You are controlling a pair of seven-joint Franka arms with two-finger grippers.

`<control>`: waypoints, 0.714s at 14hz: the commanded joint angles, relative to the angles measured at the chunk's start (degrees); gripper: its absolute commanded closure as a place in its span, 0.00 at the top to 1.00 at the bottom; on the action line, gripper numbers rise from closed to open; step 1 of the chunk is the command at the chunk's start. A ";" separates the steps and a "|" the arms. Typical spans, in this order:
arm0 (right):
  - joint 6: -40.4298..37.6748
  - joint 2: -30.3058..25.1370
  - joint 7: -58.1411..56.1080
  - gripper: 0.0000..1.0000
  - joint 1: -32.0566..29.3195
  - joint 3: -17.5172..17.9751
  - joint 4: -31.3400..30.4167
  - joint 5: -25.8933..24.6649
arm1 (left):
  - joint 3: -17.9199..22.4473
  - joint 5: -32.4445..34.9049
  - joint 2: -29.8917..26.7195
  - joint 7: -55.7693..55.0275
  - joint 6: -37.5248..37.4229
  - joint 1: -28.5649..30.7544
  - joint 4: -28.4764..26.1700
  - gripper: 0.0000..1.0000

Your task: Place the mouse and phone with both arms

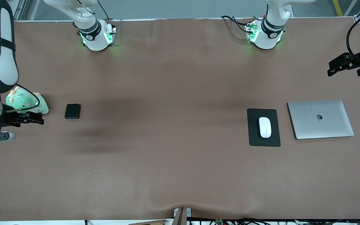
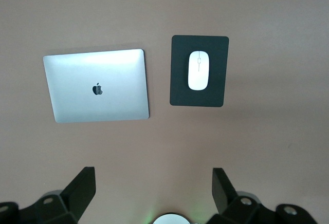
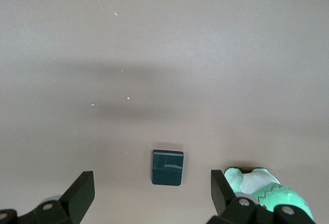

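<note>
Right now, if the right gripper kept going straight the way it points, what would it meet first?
Probably bare table. The right gripper is open and looks down at the brown surface. The phone lies between its fingers in that view, close to the line, and the green plush toy sits beside one finger. Height is unclear.

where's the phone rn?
The phone lies flat on the table toward the right arm's end, beside the green plush toy; nothing grips it.
</note>
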 commanded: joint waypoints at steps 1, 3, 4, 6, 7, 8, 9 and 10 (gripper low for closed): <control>-4.13 1.00 -1.02 1.00 -1.50 1.17 5.85 0.96 | -0.40 -0.07 -0.10 -0.45 0.54 0.63 -0.14 1.00; -9.13 1.00 -1.10 1.00 -1.76 1.17 10.76 0.87 | -0.40 -0.07 -0.10 0.16 0.45 0.63 -0.05 1.00; -10.89 1.00 -1.10 1.00 -1.59 1.17 12.53 0.87 | -0.40 -0.07 -0.10 0.60 0.45 0.63 0.13 1.00; -12.84 0.48 -0.93 1.00 -0.89 1.44 13.51 1.04 | -0.31 -0.07 -0.28 0.87 0.10 0.72 0.30 1.00; -13.80 -0.31 -0.93 1.00 -0.80 1.35 13.60 1.13 | -0.31 -0.07 -0.28 0.87 0.01 0.72 0.30 1.00; -16.25 -1.19 -0.75 1.00 -0.54 1.26 13.60 0.87 | -0.31 -0.07 -0.37 0.78 0.01 0.72 0.30 1.00; -18.19 -2.33 -0.66 1.00 -0.53 1.17 13.60 0.96 | -0.31 -0.07 -0.45 0.69 0.01 0.63 0.30 1.00; -19.68 -4.34 -0.66 1.00 -0.53 1.26 13.60 1.05 | -0.31 0.01 -0.54 0.52 -0.16 0.63 0.22 1.00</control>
